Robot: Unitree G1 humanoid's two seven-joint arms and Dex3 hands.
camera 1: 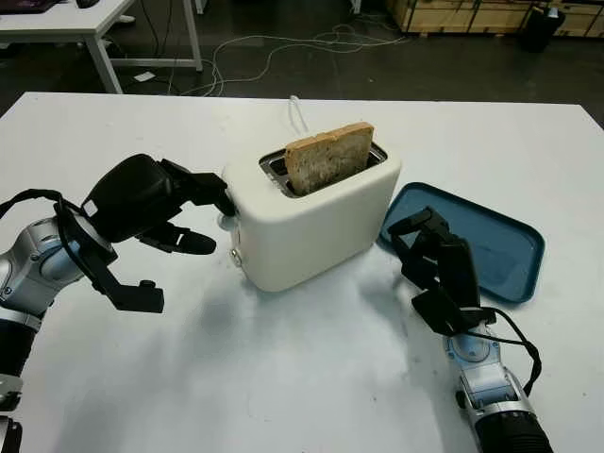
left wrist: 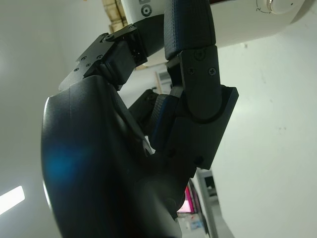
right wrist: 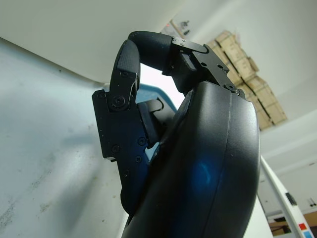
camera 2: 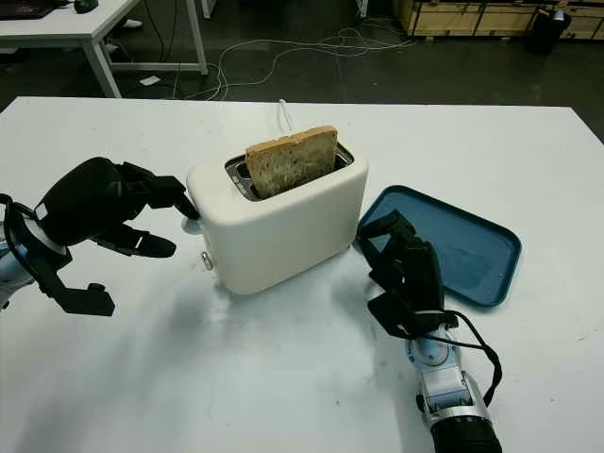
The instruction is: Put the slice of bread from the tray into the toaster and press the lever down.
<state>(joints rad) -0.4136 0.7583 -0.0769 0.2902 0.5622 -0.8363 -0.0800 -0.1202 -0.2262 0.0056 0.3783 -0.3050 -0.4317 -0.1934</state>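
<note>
White two-slot toaster (camera 1: 311, 222) at mid-table, with the slice of bread (camera 1: 329, 157) standing upright in its near slot, the upper half above the rim. The blue tray (camera 1: 500, 247), just to the toaster's right, holds nothing. Left hand (camera 1: 156, 203) reaches to the toaster's end face, one fingertip (camera 1: 225, 203) at or just above the lever (camera 1: 226, 222); actual contact is probably made, though the finger hides it. This hand grips nothing, its other fingers extended below. Right hand (camera 1: 436, 260) sits between toaster and tray with fingers curled, holding nothing. Risk: an off-centre fingertip may slip off the small lever, or a sideways push may slide the light toaster across the table instead of latching the carriage.
</note>
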